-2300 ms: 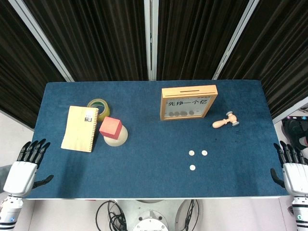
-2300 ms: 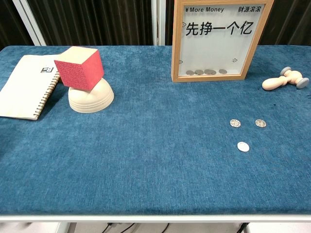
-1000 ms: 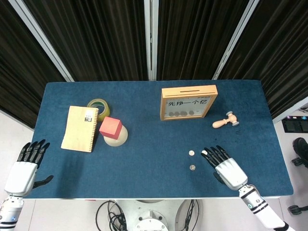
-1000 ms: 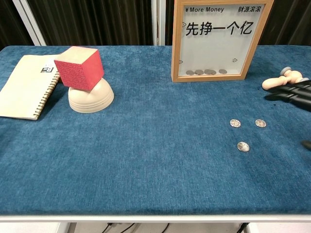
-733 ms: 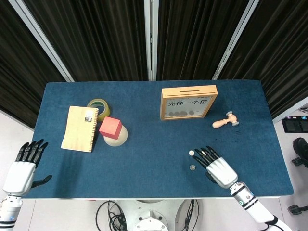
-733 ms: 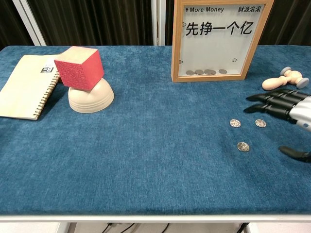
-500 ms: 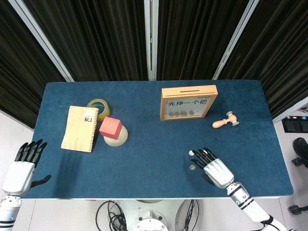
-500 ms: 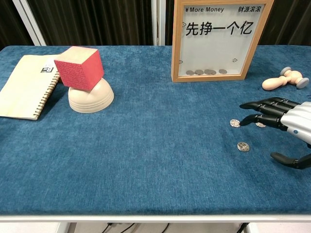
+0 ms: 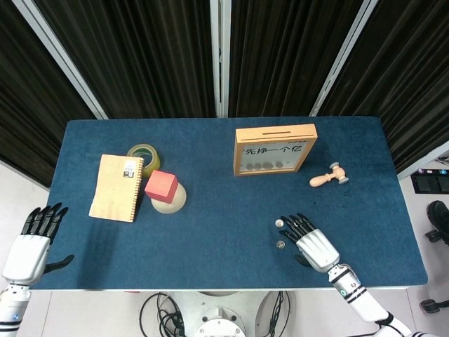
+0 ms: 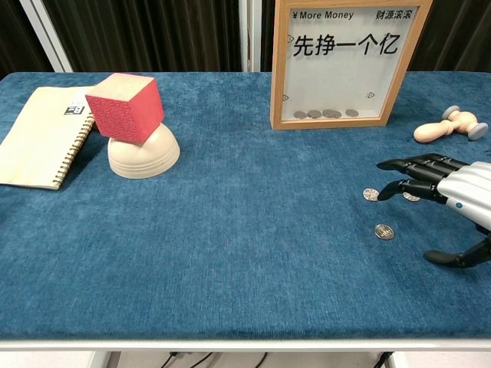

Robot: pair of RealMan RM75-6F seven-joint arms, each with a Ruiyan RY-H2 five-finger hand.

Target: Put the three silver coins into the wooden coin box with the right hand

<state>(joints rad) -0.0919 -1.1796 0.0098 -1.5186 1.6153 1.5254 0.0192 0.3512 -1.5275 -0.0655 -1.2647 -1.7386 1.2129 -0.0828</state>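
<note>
Flatly, round silver coins (image 10: 383, 231) dot napped blue cloth (image 10: 245, 253).

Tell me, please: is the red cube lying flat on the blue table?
No, the red cube sits tilted on top of an upturned cream bowl, not on the table.

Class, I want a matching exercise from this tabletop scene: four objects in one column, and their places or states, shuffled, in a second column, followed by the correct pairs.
Column one
1. red cube
2. small wooden mallet
3. right hand
4. yellow spiral notebook

Column two
A. lies flat near the table's left edge
B. rests tilted on top of an upturned cream bowl
C. open, fingers spread over the loose coins
D. lies on the cloth to the right of the wooden coin box

Pairs: 1-B, 2-D, 3-C, 4-A
</note>
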